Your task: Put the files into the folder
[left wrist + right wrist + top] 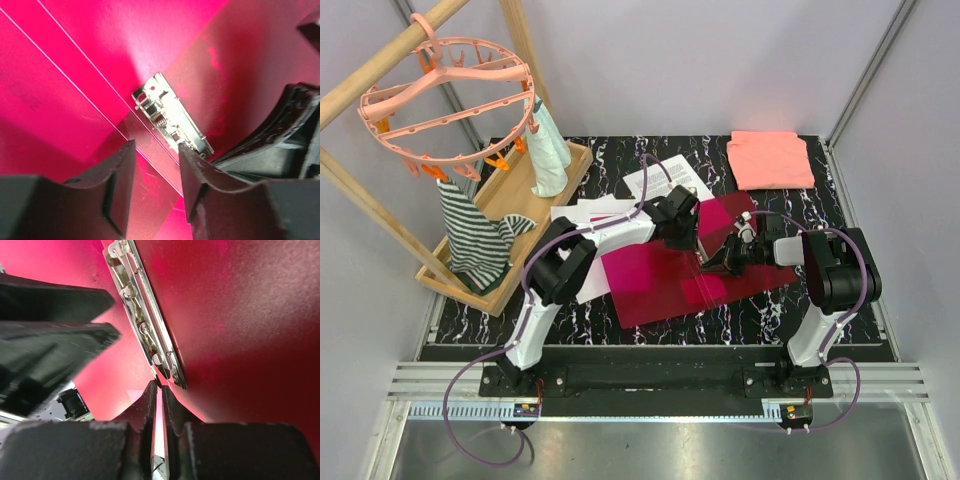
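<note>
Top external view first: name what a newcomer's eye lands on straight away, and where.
The open crimson folder glows at the centre of the table, with the left gripper and right gripper both at its shiny metal clip. At far left, a pink peg hanger hangs from a wooden rack; white files lie behind the folder.

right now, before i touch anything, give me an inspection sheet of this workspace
surface: black marbled table
job's things: folder lies open, metal clip exposed; files loose behind it, none seen inside
clutter: pink cloth; wooden rack with pink hanger ring, socks, striped cloth
grippers: left gripper open over the clip; right gripper shut at the clip's end
cables: purple cables loop along both arms
surroundings: grey walls, metal rail at near edge
</note>
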`<state>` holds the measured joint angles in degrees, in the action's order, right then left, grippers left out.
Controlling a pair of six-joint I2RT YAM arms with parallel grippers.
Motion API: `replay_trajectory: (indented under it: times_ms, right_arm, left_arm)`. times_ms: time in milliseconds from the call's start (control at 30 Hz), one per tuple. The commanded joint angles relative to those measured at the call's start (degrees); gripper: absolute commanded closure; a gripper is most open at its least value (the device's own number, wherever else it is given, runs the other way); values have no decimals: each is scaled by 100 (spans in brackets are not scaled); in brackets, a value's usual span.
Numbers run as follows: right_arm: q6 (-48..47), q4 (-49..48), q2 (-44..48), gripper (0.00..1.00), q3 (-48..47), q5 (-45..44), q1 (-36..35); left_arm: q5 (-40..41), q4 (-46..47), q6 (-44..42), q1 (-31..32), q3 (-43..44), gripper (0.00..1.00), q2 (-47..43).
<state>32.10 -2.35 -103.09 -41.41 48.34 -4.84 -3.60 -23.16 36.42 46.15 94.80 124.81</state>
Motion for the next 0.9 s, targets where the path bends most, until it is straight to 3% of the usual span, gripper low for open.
replay_trajectory:
  times_ms: [0, 33, 67, 233, 367, 467, 567, 867]
  right_arm:
    - [157, -372, 52, 89, 62, 177, -34]
    - [148, -250, 148, 77, 54, 89, -43]
    - [104, -196, 192, 73, 45, -51, -26]
    - [-89, 94, 62, 69, -324, -105, -26]
    - [-212, 200, -27, 76, -517, -166, -26]
    - [-221, 200, -36, 91, -561, -123, -34]
    - [-178, 191, -53, 100, -465, -61, -43]
    - [788, -933, 140, 100, 483, -79, -535]
  left_arm:
    - [500, -30, -302, 131, 372, 52, 78]
    - [509, -135, -320, 140, 442, 51, 104]
    - [526, -154, -338, 131, 460, 51, 122]
    - [544, -154, -469, 166, 355, 52, 8]
    - [509, -163, -557, 175, 311, 52, -80]
    - [483, -180, -593, 175, 311, 52, -71]
    - [430, -180, -584, 175, 389, 51, -27]
    - [684, -295, -408, 201, 442, 48, 25]
